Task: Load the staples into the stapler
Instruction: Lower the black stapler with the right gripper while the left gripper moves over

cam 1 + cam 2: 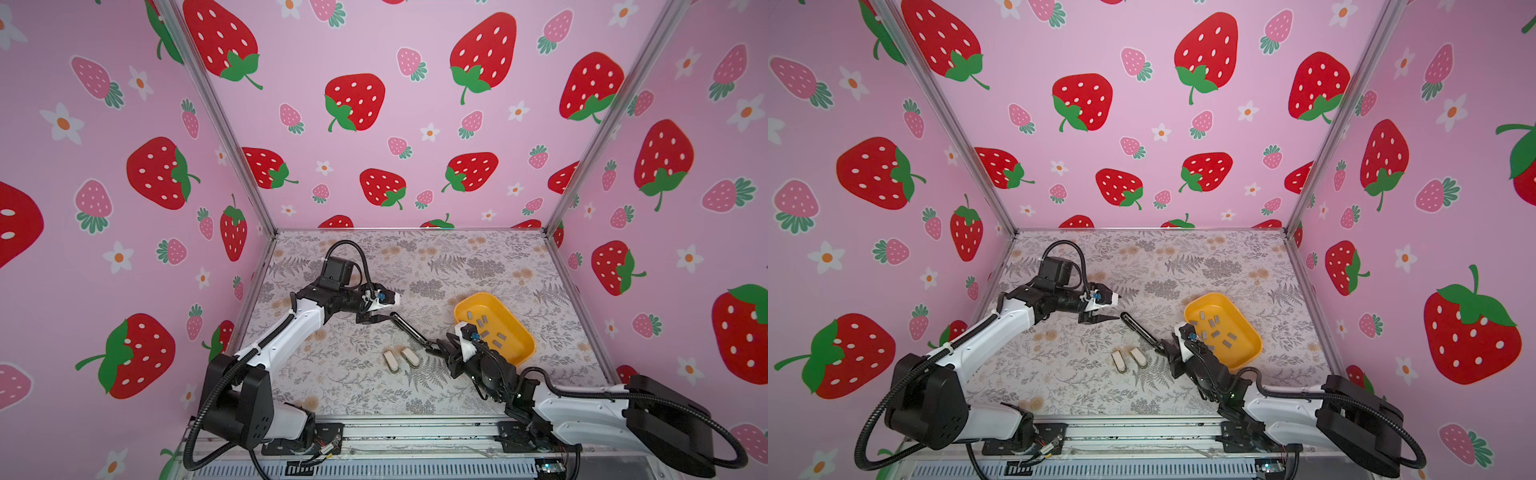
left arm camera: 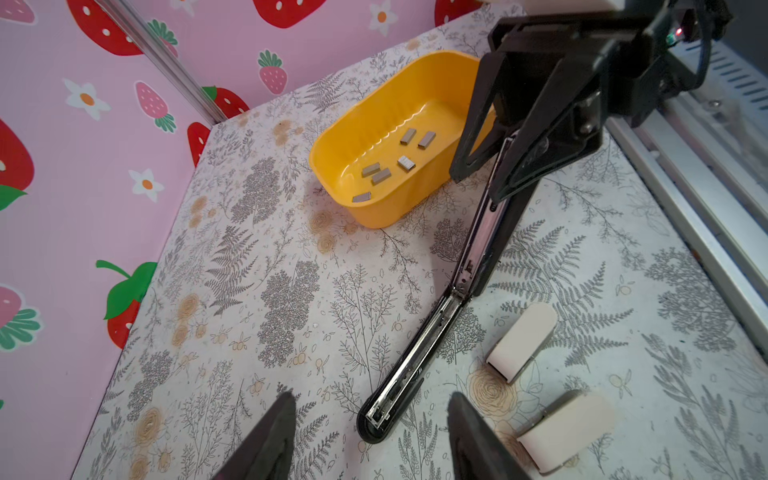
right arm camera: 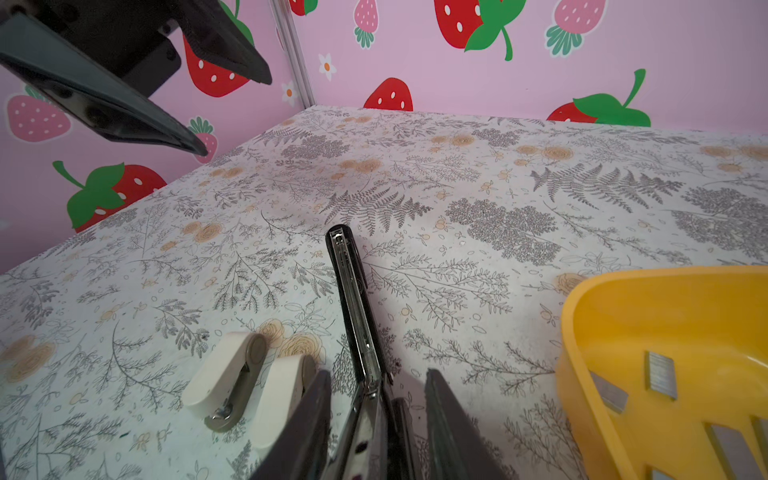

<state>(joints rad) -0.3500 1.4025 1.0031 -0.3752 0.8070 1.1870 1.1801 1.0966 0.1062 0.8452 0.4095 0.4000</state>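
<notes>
The right fingers [image 3: 449,415] are gripping, partly closed, one end of the black stapler [image 1: 411,330], which is held flipped open above the flowered table [image 2: 291,291], while the left fingers [image 2: 270,440] are hovering spread wide and empty at its far tip; the staples [image 2: 381,176] are sitting loose in the yellow tray [image 2: 374,214] beside the right arm, and two small white objects [image 2: 521,340] are resting near the stapler
</notes>
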